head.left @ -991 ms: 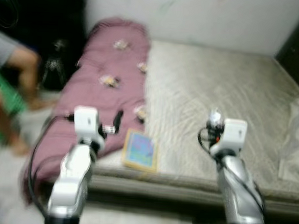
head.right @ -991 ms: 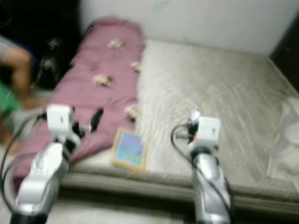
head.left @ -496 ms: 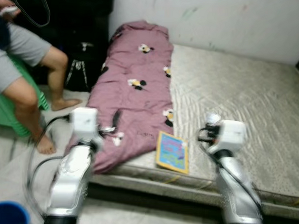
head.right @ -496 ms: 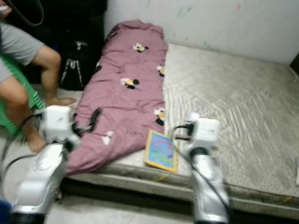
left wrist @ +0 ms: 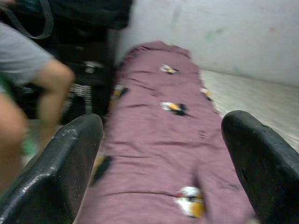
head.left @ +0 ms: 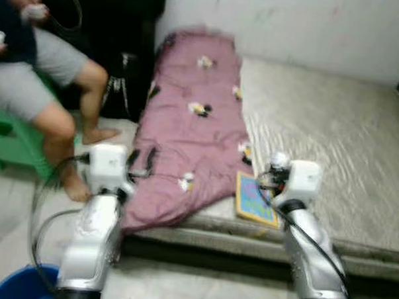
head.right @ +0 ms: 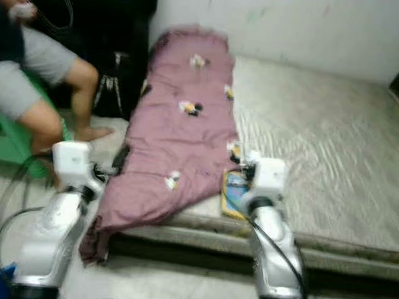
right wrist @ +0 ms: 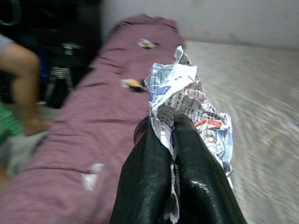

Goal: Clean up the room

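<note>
Right gripper [right wrist: 172, 135], fingers pinched tight on crumpled newspaper [right wrist: 187, 100] held above the mattress [head.left: 333, 129] edge: likely light, soft, tear-prone, best gripped mid-wad; left gripper [left wrist: 163, 158] wide apart, empty, facing purple blanket [left wrist: 163, 121].

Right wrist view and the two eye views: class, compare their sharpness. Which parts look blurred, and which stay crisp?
Right wrist view: the crumpled newspaper and the right gripper pinching it are fairly crisp, the purple blanket behind smeared. Left eye view: soft all over, the mattress quilting and the book washed out. Right eye view: equally soft.
</note>
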`<state>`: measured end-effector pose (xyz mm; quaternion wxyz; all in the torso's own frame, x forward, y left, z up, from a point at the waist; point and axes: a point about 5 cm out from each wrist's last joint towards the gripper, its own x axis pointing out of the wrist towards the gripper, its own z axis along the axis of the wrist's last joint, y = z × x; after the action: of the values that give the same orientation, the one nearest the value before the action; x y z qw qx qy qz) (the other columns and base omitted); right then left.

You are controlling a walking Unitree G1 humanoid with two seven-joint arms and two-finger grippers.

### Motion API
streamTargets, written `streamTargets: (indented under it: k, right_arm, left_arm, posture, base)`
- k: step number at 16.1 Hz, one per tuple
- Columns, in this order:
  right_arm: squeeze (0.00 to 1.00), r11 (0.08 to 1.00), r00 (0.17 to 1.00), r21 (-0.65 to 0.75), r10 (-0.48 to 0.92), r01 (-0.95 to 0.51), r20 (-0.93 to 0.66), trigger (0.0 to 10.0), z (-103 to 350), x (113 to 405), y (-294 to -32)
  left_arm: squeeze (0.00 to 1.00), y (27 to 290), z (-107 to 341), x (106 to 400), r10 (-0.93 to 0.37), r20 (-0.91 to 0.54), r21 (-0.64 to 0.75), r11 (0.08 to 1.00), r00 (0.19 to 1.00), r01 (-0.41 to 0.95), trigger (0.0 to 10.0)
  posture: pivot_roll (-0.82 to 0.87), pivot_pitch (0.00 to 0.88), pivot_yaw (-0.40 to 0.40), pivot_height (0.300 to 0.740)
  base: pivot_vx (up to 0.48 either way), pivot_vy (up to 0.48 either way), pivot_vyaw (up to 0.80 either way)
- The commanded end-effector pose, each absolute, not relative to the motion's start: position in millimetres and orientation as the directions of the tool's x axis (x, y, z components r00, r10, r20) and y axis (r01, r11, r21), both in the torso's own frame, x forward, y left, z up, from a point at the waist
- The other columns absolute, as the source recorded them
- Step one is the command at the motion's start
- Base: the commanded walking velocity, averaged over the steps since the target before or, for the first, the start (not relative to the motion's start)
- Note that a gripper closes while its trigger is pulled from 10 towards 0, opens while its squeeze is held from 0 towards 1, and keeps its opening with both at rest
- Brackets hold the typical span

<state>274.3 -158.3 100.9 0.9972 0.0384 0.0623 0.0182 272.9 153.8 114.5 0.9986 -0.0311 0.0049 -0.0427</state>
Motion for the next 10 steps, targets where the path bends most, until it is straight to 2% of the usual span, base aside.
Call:
streamTargets:
  k: [1,10]
  right_arm:
    - [0.0,0.998,0.994,0.067,0.023,-0.016,-0.104,10.0,107.0,275.8,-165.5]
    - [0.0,0.998,0.993,0.066,0.028,-0.021,-0.113,10.0,105.5,275.3,-164.2]
  left_arm:
    - [0.0,147.3,117.0,272.7,-0.104,0.004,-0.079,0.992,0.995,0.104,10.0]
    - [0.0,146.6,116.7,273.3,-0.099,0.007,-0.065,0.993,0.995,0.099,10.0]
  posture:
    - [-0.05,0.0,-0.078,0.74]
    - [-0.05,0.0,-0.076,0.74]
  base:
    - [0.0,0.0,0.5]
    - [0.0,0.0,0.78]
